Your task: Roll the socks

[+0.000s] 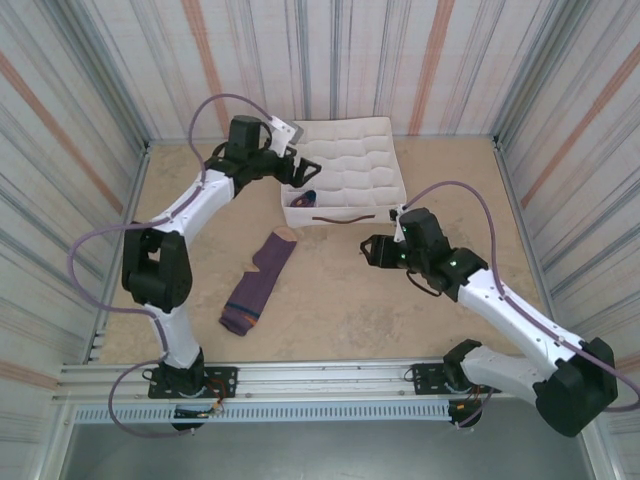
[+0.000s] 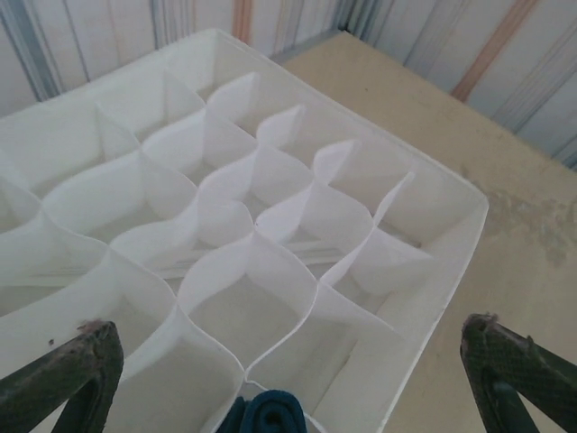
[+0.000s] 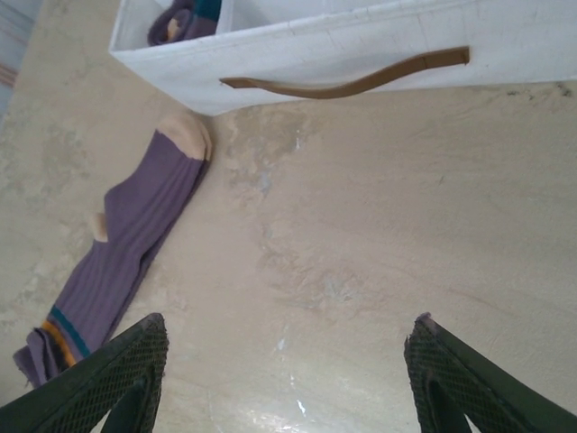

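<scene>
Lying flat, purple sock [image 1: 261, 279], peach toe, left end effector [image 2: 288, 329] spread, right end effector [image 3: 290, 321] spread

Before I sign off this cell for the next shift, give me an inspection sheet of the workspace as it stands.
Surface: tan table, mottled finish.
Job's things: flat sock lies unrolled on the table, pale toe towards the white grid box; rolled sock sits in its near-left compartment.
Clutter: nothing seen.
End effectors: left end effector open above the box's near-left corner; right end effector open, empty, over bare table.
Cables: purple cables loop off both arms, clear of the socks.
Surroundings: striped walls on three sides; metal rail along the near edge.
</scene>
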